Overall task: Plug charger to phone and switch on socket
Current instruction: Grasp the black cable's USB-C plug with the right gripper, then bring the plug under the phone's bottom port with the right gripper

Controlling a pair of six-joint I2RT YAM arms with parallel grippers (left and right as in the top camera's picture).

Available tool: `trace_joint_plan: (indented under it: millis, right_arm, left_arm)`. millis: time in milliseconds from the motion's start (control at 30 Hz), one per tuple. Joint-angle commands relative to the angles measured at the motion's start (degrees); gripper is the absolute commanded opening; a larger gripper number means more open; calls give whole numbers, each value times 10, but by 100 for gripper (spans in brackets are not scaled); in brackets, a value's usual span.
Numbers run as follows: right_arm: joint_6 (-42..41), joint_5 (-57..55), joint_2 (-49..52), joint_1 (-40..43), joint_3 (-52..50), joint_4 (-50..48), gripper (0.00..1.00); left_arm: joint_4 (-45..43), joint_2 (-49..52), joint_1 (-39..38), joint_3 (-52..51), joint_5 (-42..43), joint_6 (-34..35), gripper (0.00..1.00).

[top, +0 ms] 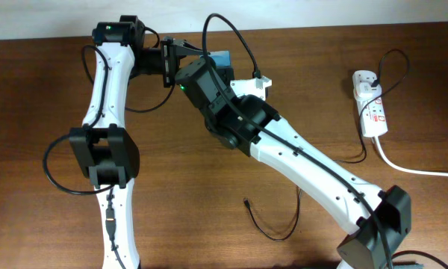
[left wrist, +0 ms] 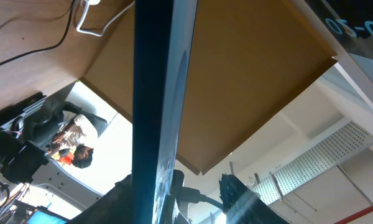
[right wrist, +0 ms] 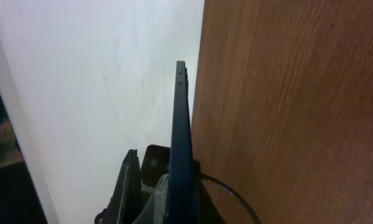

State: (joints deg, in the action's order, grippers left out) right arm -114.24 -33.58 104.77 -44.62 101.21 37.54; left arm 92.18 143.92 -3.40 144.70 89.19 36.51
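The phone is closest to the lens. In the left wrist view it shows as a dark blue strip seen edge-on, running from the top of the frame to the bottom, with a brown upright panel behind it. Dark shapes sit on either side of its lower end. They may be the fingers, and the left gripper is partly open, but I cannot tell whether it is still closing.

In the right wrist view the same slim edge rises from the bottom of the frame. The right gripper sits around its base and appears closed on the phone. Pale wall is on one side and wood grain on the other.

From overhead, only a small blue patch of the phone shows. It is near the far edge of the tabletop, between the two wrists, which meet there. It is held on edge, not flat.

The charger lies loose on the tabletop toward the near side, well apart from the phone. Its small connector end touches nothing, and the thin cable curls away in a loop before passing under the right arm.

The socket lies flat near the right edge, far from both grippers. Its thick white cord trails off toward the right.
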Motion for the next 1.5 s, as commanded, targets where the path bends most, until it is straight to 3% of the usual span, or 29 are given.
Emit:
trace_joint_plan:
  millis: [0, 233, 300, 467, 500, 600, 667, 700, 767, 800, 833, 867, 967, 1033, 1100, 1133, 1200, 1267, 1400, 1467]
  right_arm:
    - [-3, 20, -33, 0, 10, -4, 4]
    - [-3, 37, -33, 0, 10, -4, 4]
    - [-3, 55, -33, 0, 10, -8, 4]
    - [-2, 60, -33, 0, 10, -9, 5]
    - [0, 60, -33, 0, 10, -9, 9]
    - [2, 60, -33, 0, 10, -9, 16]
    - [3, 60, -33, 0, 10, -9, 16]
    - [5, 60, -33, 0, 10, -9, 23]
    - [42, 50, -33, 1, 10, -17, 49]
    - [97, 28, -33, 1, 10, -27, 67]
    - [183, -4, -36, 2, 10, -34, 94]
    - [235, -13, -42, 6, 10, -33, 99]
    - [455, -12, -83, 28, 10, -21, 98]
    - [634, 0, -120, 54, 10, 28, 99]
    - [775, 90, -155, 89, 10, 150, 98]
    - [816, 136, -160, 100, 10, 203, 99]
    - [855, 244, -151, 114, 2, 353, 99]
    - [855, 292, -135, 109, -27, 399, 99]
    - [855, 365, -118, 96, -199, 335, 100]
    - [855, 453, -117, 96, -290, 274, 79]
  left_arm:
    - [1, -6, 5, 12, 8, 2, 42]
    - [1, -6, 5, 12, -20, 2, 38]
    - [1, -6, 5, 12, -20, 2, 28]
    - [1, -6, 5, 12, -20, 2, 14]
    - [1, -6, 5, 12, -20, 2, 14]
    - [1, -6, 5, 12, -20, 2, 0]
    - [1, -6, 5, 12, -19, 2, 0]
    - [1, -6, 5, 12, -19, 2, 0]
    - [1, -6, 5, 12, -19, 2, 0]
    - [0, -6, 5, 12, -20, 1, 0]
    - [-8, -6, 5, 12, -20, -8, 0]
    - [-23, -6, 5, 12, -22, -15, 0]
    - [-51, -6, 5, 12, -98, -29, 0]
    - [-90, -6, 5, 12, -111, -123, 0]
    - [-96, -6, 4, 12, -127, -250, 0]
    - [-90, -6, 2, 12, -168, -279, 0]
    - [-88, -6, -1, 12, -269, -311, 0]
    - [-88, -6, -5, 12, -375, -310, 0]
    - [-88, -6, -19, 12, -486, -310, 0]
    - [-89, -6, -18, 12, -488, -310, 0]
